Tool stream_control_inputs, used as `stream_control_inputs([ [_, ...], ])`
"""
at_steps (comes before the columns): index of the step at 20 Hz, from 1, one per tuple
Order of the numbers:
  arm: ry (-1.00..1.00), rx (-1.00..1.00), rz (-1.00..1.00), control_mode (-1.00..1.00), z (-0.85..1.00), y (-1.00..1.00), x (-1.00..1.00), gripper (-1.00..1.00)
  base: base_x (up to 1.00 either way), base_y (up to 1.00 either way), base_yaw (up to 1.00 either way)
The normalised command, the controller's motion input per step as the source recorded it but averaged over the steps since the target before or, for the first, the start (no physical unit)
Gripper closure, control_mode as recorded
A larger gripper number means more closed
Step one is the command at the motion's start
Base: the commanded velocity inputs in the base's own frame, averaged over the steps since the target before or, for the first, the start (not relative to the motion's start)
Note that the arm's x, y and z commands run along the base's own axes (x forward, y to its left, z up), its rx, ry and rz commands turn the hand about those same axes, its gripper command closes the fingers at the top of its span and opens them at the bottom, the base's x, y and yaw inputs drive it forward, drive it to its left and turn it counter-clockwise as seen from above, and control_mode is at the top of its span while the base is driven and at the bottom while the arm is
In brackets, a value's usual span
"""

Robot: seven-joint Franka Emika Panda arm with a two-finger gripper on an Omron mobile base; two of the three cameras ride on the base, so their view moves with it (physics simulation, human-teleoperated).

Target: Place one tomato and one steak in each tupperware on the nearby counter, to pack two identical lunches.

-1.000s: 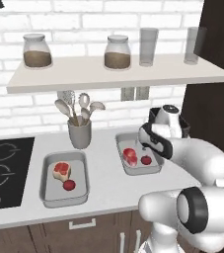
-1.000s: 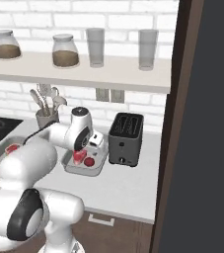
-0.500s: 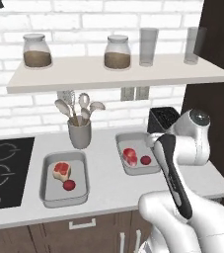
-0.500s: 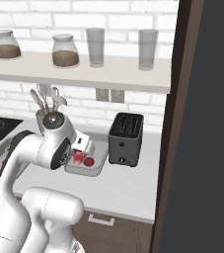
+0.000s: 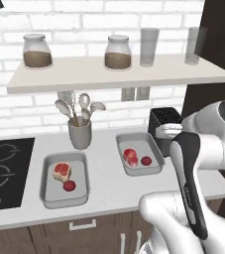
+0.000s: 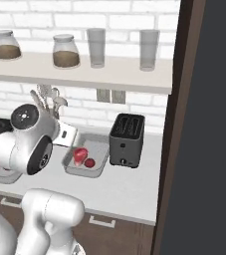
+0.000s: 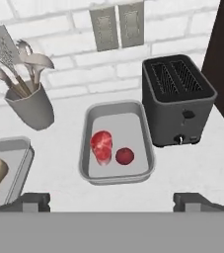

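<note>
Both grey tupperware trays sit on the pale surface point(image 5: 109, 186), each with a red steak and a small tomato inside. One tray point(image 7: 117, 142) is right beside the black toaster point(image 7: 177, 99), the other tray point(image 5: 64, 178) further off past the utensil cup point(image 5: 80, 134). The claw point(image 7: 113, 201) hangs spread wide, empty. White brick wall, shelf with jars behind.

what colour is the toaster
Dark grey toaster, clearest in the hand view.
</note>
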Motion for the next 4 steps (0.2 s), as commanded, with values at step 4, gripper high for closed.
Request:
stream_control_inputs([
  [4,-0.13,-0.06,0.00,-1.00,0.33,0.06,-0.54,-1.00,0.00,0.00,0.00],
])
